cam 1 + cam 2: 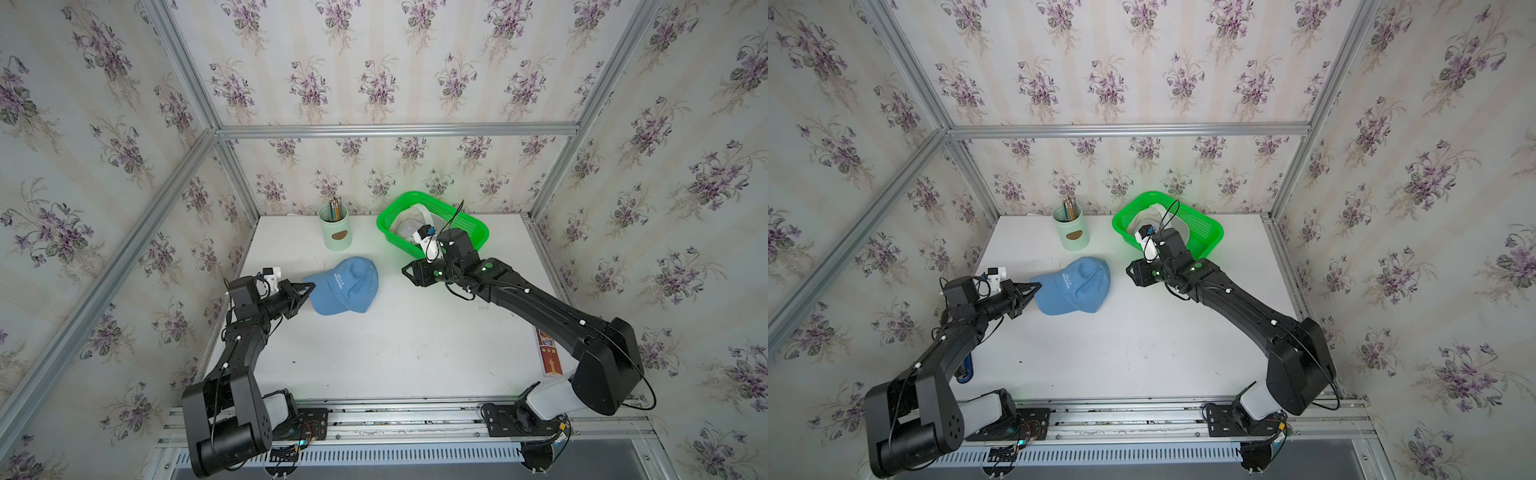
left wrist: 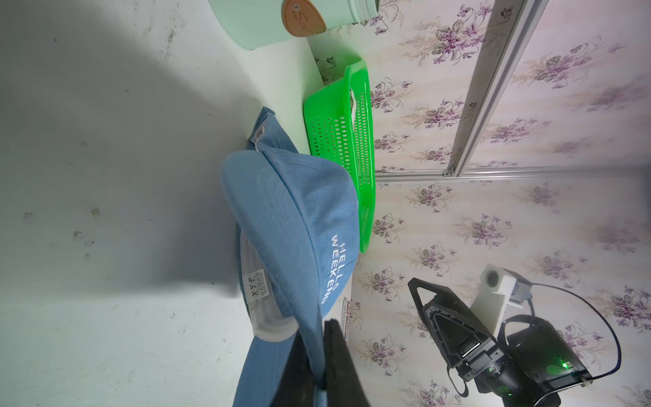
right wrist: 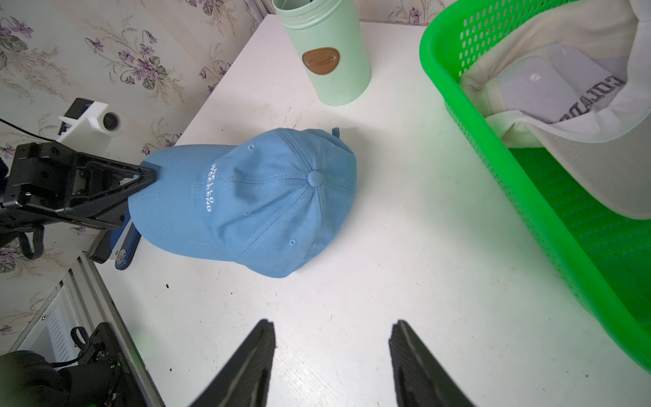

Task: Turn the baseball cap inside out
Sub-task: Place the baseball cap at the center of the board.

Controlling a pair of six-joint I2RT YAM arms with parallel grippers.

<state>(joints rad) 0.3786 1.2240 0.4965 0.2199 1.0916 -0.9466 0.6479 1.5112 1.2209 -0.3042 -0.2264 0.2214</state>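
Note:
A light blue baseball cap [image 1: 345, 286] [image 1: 1075, 286] with white "HELLO WEEKEND" lettering is held crown up above the white table [image 1: 395, 353], its brim pointing left. My left gripper [image 1: 309, 286] [image 1: 1038, 286] [image 2: 317, 338] is shut on the brim's edge and holds the cap up by it. The left wrist view shows the cap [image 2: 292, 211] from below, with its white sweatband and a label. My right gripper [image 1: 405, 270] [image 1: 1129, 270] [image 3: 333, 327] hovers open and empty just right of the cap [image 3: 253, 201], above bare table.
A green mesh basket [image 1: 380, 226] [image 3: 444, 88] holding a white cap [image 1: 409, 220] [image 3: 563, 88] stands at the back right, under the right wrist. A mint cup of pencils [image 1: 336, 228] [image 3: 327, 60] stands behind the blue cap. A blue clamp [image 1: 963, 374] sits on the table's left edge.

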